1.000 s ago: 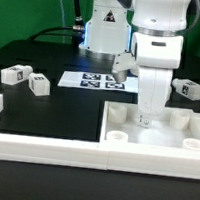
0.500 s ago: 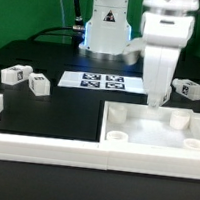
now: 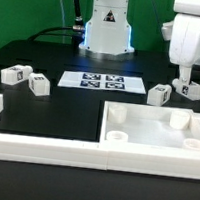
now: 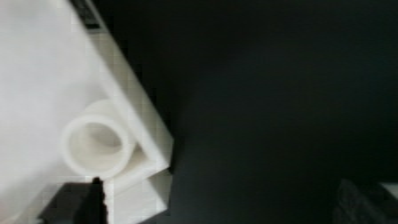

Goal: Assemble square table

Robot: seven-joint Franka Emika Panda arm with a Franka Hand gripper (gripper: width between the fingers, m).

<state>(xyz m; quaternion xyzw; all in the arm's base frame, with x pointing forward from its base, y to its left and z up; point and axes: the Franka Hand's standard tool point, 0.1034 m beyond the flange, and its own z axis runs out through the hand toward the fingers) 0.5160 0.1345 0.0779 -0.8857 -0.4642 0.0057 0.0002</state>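
Exterior view was bright, even; square table [image 3: 145, 131] nearly overexposed, soft shadows on dark desk [image 3: 47, 107]. Wrist view was dim and blurred.

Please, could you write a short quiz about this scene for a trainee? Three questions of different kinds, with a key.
1. How many legs lie loose on the black table?
2. True or false: the gripper holds a leg.
3. The marker board lies: A) in the gripper; B) flat on the table, between two pairs of legs; C) on top of a leg.
Key: 1. four; 2. false, it is open and empty; 3. B.
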